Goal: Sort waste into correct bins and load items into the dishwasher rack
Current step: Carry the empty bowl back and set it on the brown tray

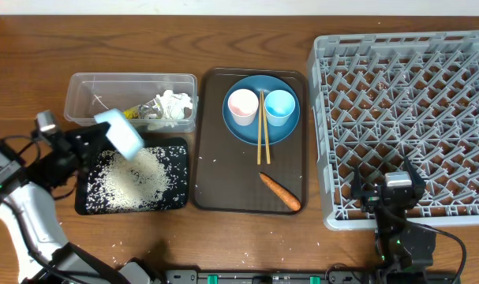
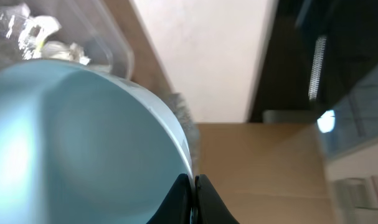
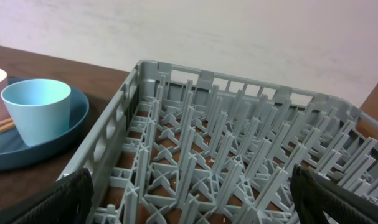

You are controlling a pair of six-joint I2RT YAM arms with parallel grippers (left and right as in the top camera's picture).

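Pale blue bowl (image 2: 83,143) in left tool (image 2: 195,190), partly out of frame.

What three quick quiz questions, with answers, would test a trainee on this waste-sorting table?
1. True or false: the small orange carrot lies on the dark brown serving tray, off the big round blue plate.
2. The loose white rice grains lie mostly on: A) the shallow black rectangular tray; B) the blue plate; C) the grey lattice rack.
3. Fill in: the left gripper holds a pale blue ___.
Key: 1 true; 2 A; 3 bowl.
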